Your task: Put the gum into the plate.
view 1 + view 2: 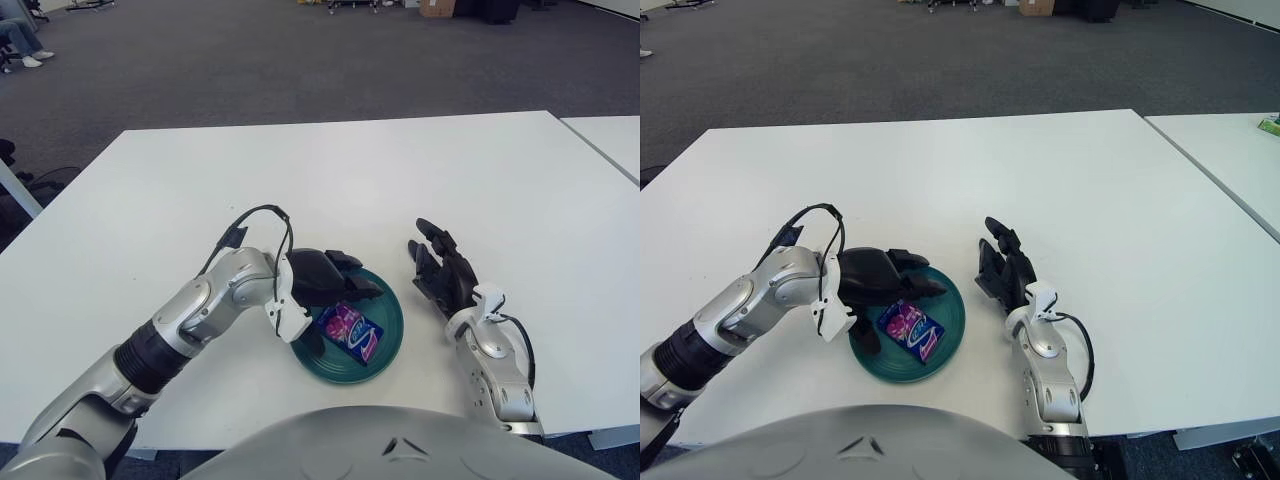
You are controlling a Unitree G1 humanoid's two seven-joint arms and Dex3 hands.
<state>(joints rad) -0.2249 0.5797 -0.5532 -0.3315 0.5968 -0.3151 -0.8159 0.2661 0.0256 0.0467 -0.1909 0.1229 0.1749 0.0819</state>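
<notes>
The purple-and-blue foil gum packet (351, 331) is lying flat inside the round dark-green plate (390, 318), low in the frame's centre. The left hand (325, 277), fingers spread and gripping nothing, is hovering over the plate's left rim; judging by this, only withdrawal remains. The right hand (445, 272), fingers extended, is showing just right of the plate.

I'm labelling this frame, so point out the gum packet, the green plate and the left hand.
gum packet (350, 331), left eye view, middle of wrapper.
green plate (392, 318), left eye view, bare right rim.
left hand (318, 277), left eye view, back of hand.
</notes>
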